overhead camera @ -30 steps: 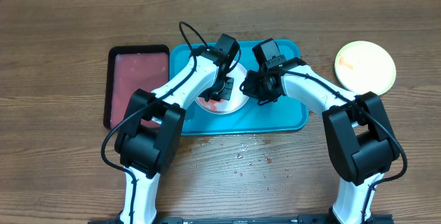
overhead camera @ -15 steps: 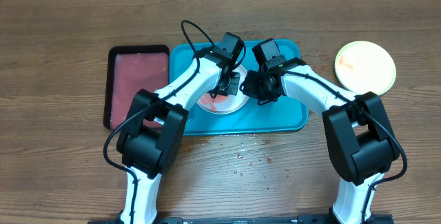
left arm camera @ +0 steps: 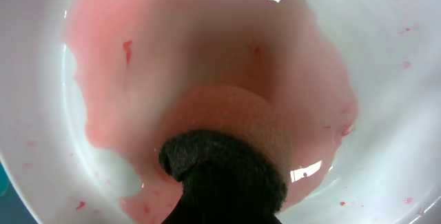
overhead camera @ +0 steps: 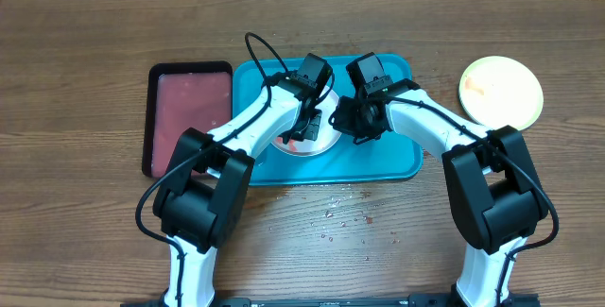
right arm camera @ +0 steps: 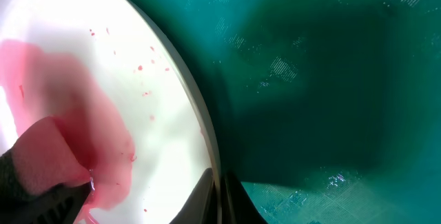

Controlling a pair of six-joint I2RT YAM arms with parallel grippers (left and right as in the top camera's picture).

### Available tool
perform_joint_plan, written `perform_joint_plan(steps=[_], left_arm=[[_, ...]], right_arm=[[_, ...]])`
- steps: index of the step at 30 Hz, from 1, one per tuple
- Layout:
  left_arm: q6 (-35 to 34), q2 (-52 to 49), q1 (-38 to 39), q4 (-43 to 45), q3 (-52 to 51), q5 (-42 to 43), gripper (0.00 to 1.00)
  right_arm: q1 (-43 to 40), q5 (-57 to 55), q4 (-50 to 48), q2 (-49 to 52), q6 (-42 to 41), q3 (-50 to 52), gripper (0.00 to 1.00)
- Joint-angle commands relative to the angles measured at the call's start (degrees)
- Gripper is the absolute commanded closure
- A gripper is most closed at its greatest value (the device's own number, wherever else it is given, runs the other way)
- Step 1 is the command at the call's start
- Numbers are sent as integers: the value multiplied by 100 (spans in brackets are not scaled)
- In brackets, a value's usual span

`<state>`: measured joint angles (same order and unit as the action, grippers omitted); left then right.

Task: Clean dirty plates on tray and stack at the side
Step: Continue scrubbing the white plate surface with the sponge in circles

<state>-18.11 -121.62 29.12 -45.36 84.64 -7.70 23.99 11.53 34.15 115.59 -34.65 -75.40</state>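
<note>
A white plate (overhead camera: 319,142) smeared with pink-red sauce lies on the turquoise tray (overhead camera: 397,156). My left gripper (overhead camera: 304,129) is shut on a sponge (left arm camera: 227,148), whose pink foam and dark scouring side press into the plate's wet middle (left arm camera: 386,79). My right gripper (right arm camera: 219,200) is shut on the white plate's rim (right arm camera: 200,114), one finger above and one below, over the tray floor (right arm camera: 331,79). The sponge (right arm camera: 38,172) shows at the lower left of the right wrist view. A lime green plate (overhead camera: 501,90) sits on the table at the far right.
A black tray (overhead camera: 189,113) of reddish liquid stands left of the turquoise tray. Water drops and red specks (overhead camera: 345,211) dot the wooden table in front of the tray. Both arms cross over the tray's middle.
The left gripper and sponge shifted slightly right across the plate and then back a little left. The right gripper has kept its hold on the rim.
</note>
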Motion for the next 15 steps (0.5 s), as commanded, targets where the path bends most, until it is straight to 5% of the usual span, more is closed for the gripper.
perform_joint_plan(steps=[1, 15], left_arm=[[-83, -931, -105, 122, -713, -321, 96], [179, -931, -466, 1080, -675, 1069, 96]], right_arm=[[7, 13, -46, -15, 55, 11, 96], [7, 11, -48, -15, 55, 11, 96]])
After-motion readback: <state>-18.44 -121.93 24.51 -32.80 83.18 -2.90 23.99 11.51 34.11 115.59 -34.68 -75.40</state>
